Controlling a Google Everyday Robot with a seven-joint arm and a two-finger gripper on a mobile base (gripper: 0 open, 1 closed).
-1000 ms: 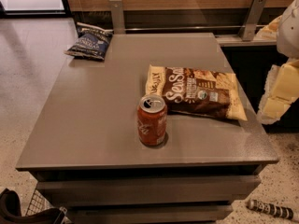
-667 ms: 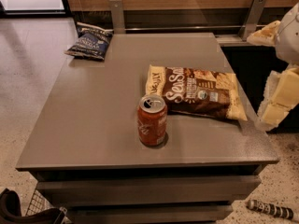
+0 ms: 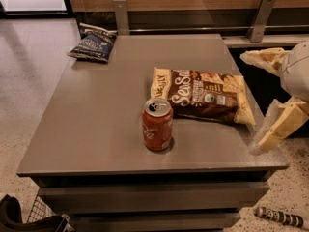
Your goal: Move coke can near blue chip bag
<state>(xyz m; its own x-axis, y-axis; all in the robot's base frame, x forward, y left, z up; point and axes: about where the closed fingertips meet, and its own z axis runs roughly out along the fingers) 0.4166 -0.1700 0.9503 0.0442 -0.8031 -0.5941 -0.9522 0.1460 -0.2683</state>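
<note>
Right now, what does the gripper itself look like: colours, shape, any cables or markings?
The gripper, off the right edge of the grey table, has two blocky, tapering fingers in a cream-yellow colour. They join a rounded, pale grey-white housing. No cables or markings show on the visible part.

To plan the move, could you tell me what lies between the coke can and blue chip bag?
Camera view: bare table between coke can and blue chip bag; gripper, fingers open, at right edge.
</note>
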